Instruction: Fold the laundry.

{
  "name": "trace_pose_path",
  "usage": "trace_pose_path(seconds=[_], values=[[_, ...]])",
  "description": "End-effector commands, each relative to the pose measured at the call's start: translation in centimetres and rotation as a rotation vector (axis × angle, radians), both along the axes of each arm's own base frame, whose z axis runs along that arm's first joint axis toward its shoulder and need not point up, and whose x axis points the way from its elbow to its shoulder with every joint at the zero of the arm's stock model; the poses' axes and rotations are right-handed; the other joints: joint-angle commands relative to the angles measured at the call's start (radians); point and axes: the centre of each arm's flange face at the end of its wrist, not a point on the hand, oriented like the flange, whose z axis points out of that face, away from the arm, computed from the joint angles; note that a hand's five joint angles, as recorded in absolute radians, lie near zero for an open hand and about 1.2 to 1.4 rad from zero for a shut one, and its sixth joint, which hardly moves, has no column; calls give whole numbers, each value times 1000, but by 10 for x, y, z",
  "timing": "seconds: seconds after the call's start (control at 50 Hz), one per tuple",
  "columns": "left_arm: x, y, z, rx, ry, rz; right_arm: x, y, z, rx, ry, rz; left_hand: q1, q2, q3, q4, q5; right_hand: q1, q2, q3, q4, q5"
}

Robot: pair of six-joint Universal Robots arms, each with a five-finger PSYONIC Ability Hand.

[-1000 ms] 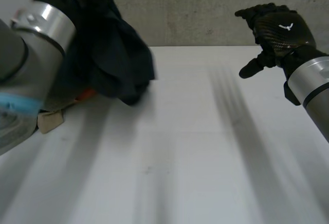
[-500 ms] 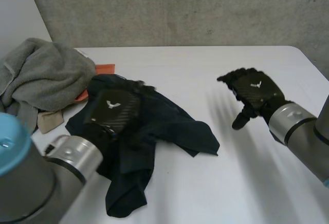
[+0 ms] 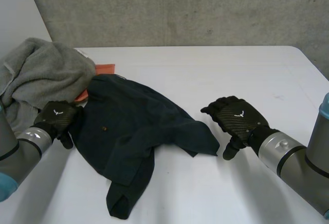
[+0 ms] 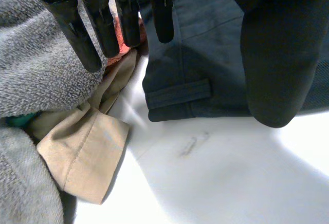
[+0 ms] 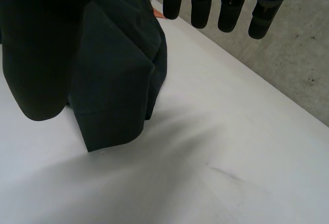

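A dark navy garment (image 3: 134, 129) lies crumpled on the white table (image 3: 216, 75), left of centre. My left hand (image 3: 56, 117) rests at the garment's left edge, fingers straight and thumb apart, holding nothing. In the left wrist view its fingers (image 4: 87, 34) hang over the garment's hemmed edge (image 4: 195, 64) and the laundry pile. My right hand (image 3: 236, 118) hovers just right of the garment's right corner, open. In the right wrist view that folded corner (image 5: 118, 70) lies on the table beside the thumb, left of the straight fingers (image 5: 198, 8).
A laundry pile sits at the table's left: a grey towel (image 3: 46, 75), an orange piece (image 3: 105, 70) and a beige cloth (image 4: 82, 152) beside my left hand. A concrete wall (image 3: 205, 8) stands behind the table. The table's right half is bare.
The left hand had the garment raised, laid it on the table, let go and drew back to its left edge. The right hand came down and to the left toward the garment's right corner.
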Motion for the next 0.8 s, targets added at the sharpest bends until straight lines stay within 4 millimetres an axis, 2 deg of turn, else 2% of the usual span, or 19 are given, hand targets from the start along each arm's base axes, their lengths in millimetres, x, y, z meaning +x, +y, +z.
trace_pose_path(seconds=[0.02, 0.16, 0.4, 0.42, 0.48, 0.5, 0.58, 0.6, 0.64, 0.66, 0.72, 0.74, 0.8], values=[[-2, -16, -3, -43, 40, -36, 1, 1, -6, 12, 9, -2, 147, 150, 152, 148, 145, -49, -34, -32, -32, -39], [-9, -25, -5, -76, 59, -48, 0, 0, -11, 25, 14, -6, 156, 159, 161, 157, 153, -49, -34, -32, -32, -39], [-14, -36, -20, -76, 10, -69, -1, -2, -18, 36, 31, -6, 188, 191, 193, 189, 186, -49, -34, -32, -32, -39], [-14, -38, -20, -80, 6, -69, -1, -2, -18, 35, 31, -6, 226, 229, 231, 227, 224, -49, -34, -32, -32, -39], [-14, -44, -17, -105, -12, -66, -1, -2, -17, 33, 31, -6, 911, 914, 916, 912, 909, -49, -34, -32, -32, -39], [-13, -47, -14, -116, -13, -60, -1, -2, -17, 32, 31, -6, 1029, 1032, 1034, 1031, 1027, -49, -34, -32, -32, -39], [-13, -65, 21, -240, -8, -7, 0, -2, -14, 22, 27, -6, 1030, 1033, 1036, 1032, 1028, -49, -34, -32, -32, -39], [-16, -73, 40, -302, 19, 19, 0, -2, -12, 16, 24, -8, 1030, 1033, 1036, 1032, 1028, -49, -34, -32, -32, -39], [-22, -79, 63, -364, 64, 31, 0, -2, -10, 8, 23, -12, 1030, 1033, 1036, 1032, 1028, -49, -34, -32, -32, -39], [-30, -84, 86, -422, 123, 38, -1, -3, -9, 6, 21, -14, 1030, 1033, 1036, 1032, 1028, -49, -34, -32, -32, -39], [-46, -84, 123, -500, 231, 20, -2, -5, -2, -12, 11, -30, 1030, 1033, 1036, 1032, 1028, -49, -34, -32, -32, -39], [-58, -80, 146, -539, 310, -9, -3, -7, 0, -18, 7, -37, 1030, 1033, 1036, 1032, 1028, -49, -34, -32, -32, -39], [-79, -66, 176, -579, 426, -65, -10, -16, 9, -40, -14, -88, 1030, 1033, 1036, 1032, 1028, -49, -34, -32, -32, -39]])
